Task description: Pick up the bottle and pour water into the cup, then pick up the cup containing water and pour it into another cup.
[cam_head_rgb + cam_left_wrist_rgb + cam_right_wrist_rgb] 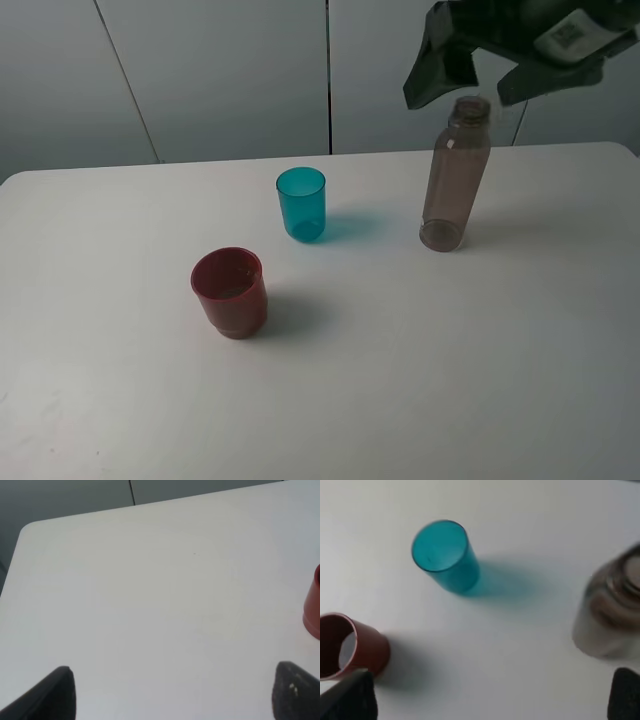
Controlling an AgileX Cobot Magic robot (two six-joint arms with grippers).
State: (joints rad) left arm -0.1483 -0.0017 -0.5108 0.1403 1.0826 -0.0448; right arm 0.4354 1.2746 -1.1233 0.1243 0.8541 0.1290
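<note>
Right gripper [473, 82] hangs high and off to one side of the bottle [455, 172], its jaws spread wide and holding nothing, one dark finger on each side of the open, threaded neck when seen from the high camera. That bottle stands upright on the white table [450, 380], at the far right, its long axis vertical, so the grasp has to come down along that axis or drop lower to take the body from the side. To my eye the fingers sit above the rim, not around it. Left of the bottle, well apart, stands the cup [301, 203], teal and upright. Nearer and further left is another cup [230, 291], red and squat. Left gripper [172, 692] is also spread open over bare table at the left side, far from the bottle, so the right arm is clearly the nearer one.
</note>
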